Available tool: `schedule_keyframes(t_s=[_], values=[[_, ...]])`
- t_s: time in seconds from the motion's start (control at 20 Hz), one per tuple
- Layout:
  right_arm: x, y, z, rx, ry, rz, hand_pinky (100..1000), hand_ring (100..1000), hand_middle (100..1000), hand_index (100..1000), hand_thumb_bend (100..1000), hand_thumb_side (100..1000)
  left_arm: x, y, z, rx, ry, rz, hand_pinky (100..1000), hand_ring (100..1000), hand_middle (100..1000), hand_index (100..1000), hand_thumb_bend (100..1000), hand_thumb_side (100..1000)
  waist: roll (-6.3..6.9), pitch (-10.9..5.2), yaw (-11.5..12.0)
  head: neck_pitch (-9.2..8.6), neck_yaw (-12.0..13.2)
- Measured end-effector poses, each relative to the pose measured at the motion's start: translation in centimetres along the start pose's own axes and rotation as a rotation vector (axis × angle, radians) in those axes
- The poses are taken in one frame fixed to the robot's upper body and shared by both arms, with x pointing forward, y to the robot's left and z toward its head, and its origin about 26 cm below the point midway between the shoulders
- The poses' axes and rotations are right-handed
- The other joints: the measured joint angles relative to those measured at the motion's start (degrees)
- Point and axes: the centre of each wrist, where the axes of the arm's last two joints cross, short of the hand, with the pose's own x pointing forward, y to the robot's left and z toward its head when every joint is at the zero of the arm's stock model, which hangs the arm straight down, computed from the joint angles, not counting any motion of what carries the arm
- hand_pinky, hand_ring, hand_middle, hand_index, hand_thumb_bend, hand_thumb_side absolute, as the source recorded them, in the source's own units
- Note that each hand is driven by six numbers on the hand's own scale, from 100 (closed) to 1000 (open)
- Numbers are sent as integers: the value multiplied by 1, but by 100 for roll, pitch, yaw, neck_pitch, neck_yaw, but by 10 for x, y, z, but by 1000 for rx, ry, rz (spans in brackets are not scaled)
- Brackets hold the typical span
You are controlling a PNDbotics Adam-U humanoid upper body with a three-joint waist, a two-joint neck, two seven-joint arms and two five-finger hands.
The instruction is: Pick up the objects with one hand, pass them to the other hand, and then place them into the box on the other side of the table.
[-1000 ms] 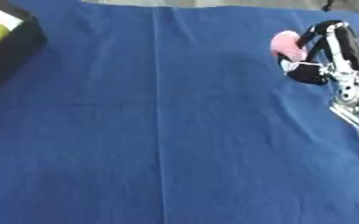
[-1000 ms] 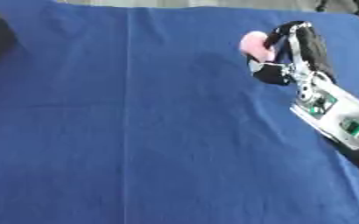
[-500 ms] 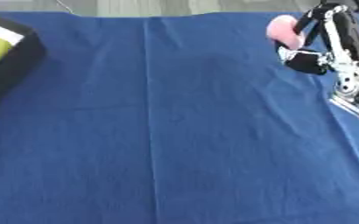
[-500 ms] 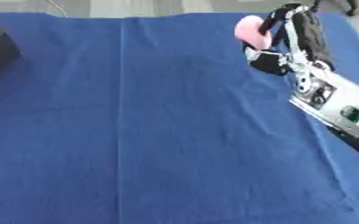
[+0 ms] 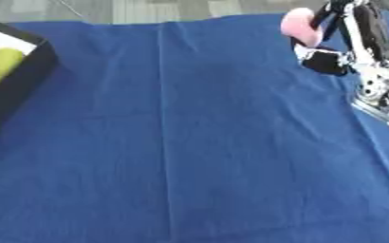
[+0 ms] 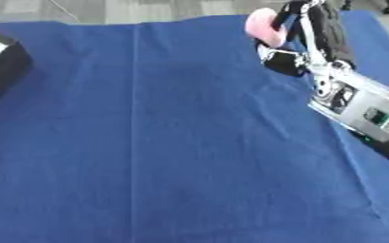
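My right hand (image 6: pixel 310 35) reaches in from the right edge, at the far right of the blue cloth. Its fingers are curled round a small pink rounded object (image 6: pixel 263 26), which sticks out toward the left of the hand. A black box (image 5: pixel 22 78) with a white inside stands at the far left edge, partly cut off. A yellow-green round object (image 5: pixel 0 64) lies in it. My left hand shows in neither view.
A blue cloth (image 5: pixel 189 142) covers the table, with a fold line running front to back left of centre. Grey floor shows beyond the cloth's far edge (image 5: pixel 106 12).
The whole picture has shifted, so the head has moved. My right hand, still holding the pink object, now sits higher and farther back in the view, lifted off the cloth.
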Motion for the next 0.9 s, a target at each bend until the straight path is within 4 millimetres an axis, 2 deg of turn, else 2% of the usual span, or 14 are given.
schedule_keyframes(t_s=[0.2,0.35,0.4,0.45,0.7,0.9], values=[[3,7,4,3,-25,7,1000,406,527,450,322,100,11,4,-15,-19,-105,46,717,552,532,660,100,420,34,-72,17,67,-4],[6,14,8,1,-43,3,1000,408,527,452,321,100,22,5,-27,-39,-192,85,715,550,539,666,100,317,82,-191,19,141,2],[7,16,9,0,-50,2,1000,407,527,451,321,100,26,6,-31,-45,-220,99,701,535,540,667,100,255,99,-223,19,162,7],[8,18,10,-2,-57,-1,1000,405,527,449,322,100,29,6,-34,-53,-247,112,679,527,540,669,100,151,110,-250,16,198,18],[16,26,13,-11,-71,-40,1000,399,526,442,323,100,46,6,-49,-80,-327,127,688,539,543,670,100,129,133,-340,-12,320,93],[25,35,16,-19,-84,-88,1000,401,526,443,324,100,59,0,-57,-122,-377,142,698,548,549,672,100,193,150,-379,-1,406,114]])
